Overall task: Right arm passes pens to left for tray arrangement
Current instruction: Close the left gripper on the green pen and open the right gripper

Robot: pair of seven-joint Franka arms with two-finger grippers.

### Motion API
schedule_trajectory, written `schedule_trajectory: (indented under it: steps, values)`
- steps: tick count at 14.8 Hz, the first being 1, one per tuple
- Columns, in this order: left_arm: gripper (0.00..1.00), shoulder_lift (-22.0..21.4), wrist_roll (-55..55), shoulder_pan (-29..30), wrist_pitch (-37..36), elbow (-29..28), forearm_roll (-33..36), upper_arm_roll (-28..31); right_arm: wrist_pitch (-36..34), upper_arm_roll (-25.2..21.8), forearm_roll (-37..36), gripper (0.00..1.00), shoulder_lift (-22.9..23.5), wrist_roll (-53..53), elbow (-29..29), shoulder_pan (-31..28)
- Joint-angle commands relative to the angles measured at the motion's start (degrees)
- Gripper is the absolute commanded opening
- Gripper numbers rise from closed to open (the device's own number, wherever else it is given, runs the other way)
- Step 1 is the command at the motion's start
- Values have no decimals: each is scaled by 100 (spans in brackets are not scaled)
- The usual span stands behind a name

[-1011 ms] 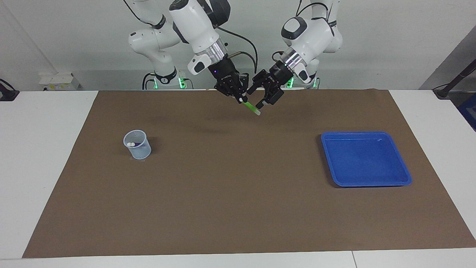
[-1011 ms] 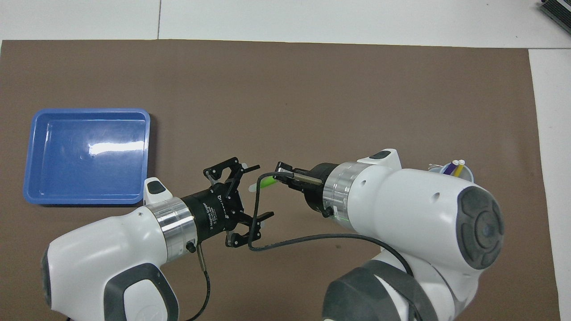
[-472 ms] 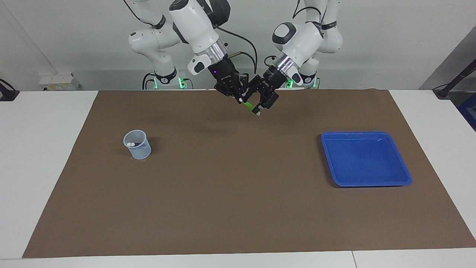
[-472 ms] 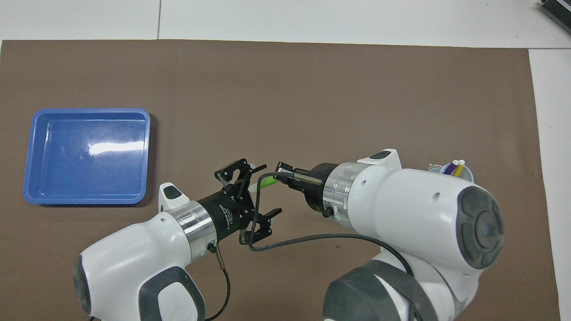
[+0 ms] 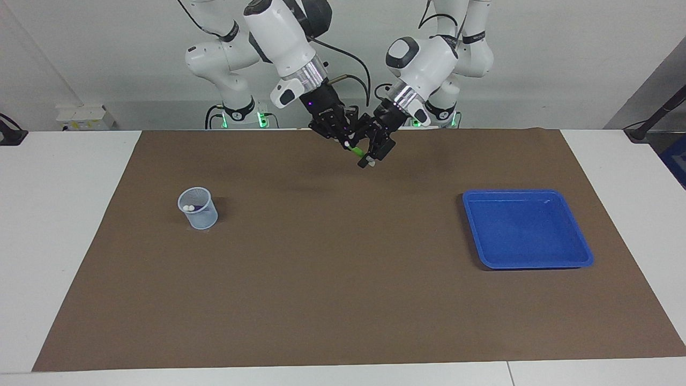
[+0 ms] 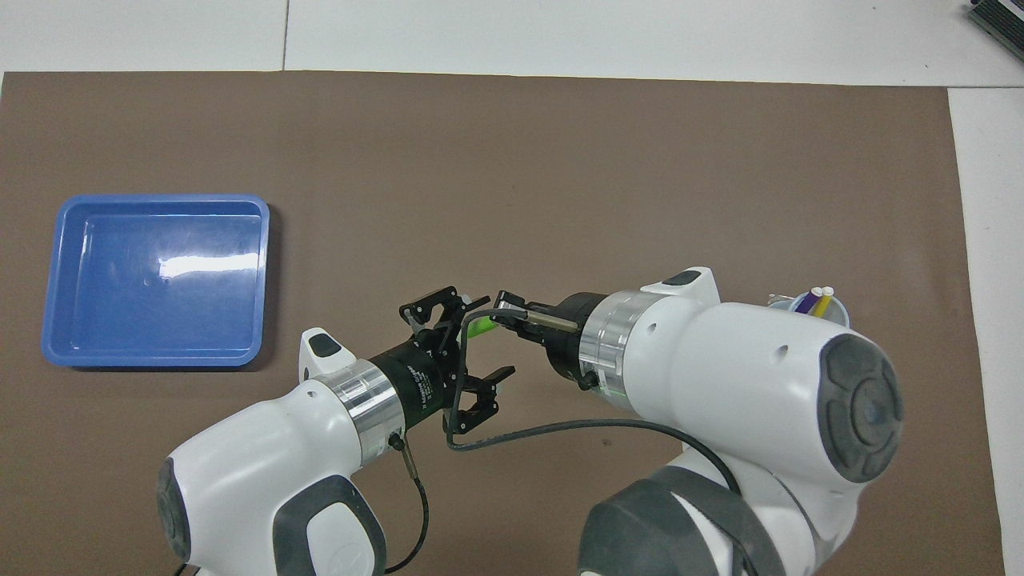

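Note:
My right gripper point(image 5: 343, 140) is shut on the green pen point(image 5: 356, 151) and holds it in the air over the mat's edge near the robots. The pen slants down toward my left gripper point(image 5: 371, 151), which is open with its fingers on either side of the pen's whitish free end. In the overhead view the green pen point(image 6: 478, 326) sticks out of the right gripper point(image 6: 502, 309) into the open left gripper point(image 6: 490, 340). The purple pen point(image 6: 810, 301) and yellow pen point(image 6: 824, 302) stand in a mesh cup. The blue tray point(image 5: 525, 192) holds nothing; it also shows in the overhead view point(image 6: 160, 198).
The pale-blue mesh cup point(image 5: 198, 210) stands on the brown mat point(image 5: 332, 279) toward the right arm's end; it also shows in the overhead view point(image 6: 836, 314). The tray lies toward the left arm's end. White table surrounds the mat.
My left gripper has moved in toward the right gripper, and its open fingers now straddle the green pen's free end. The right gripper has held still with the pen.

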Motion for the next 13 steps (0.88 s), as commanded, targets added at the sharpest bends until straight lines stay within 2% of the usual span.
schedule_trajectory:
  steps: [1,6,10,13]
  values:
    - [89,-140,-51,-24,-237,39,-99,82,120,25,168,0,-87,-184,-163,-54]
    - [88,-176,-51,46,-291,30,-90,82,146,25,168,0,-78,-184,-163,-62]
    - [63,-202,-51,64,-308,30,-90,90,146,25,168,0,-78,-184,-163,-63]
    - [59,-360,-51,318,-738,21,-55,91,146,25,168,0,-78,-184,-163,-63]
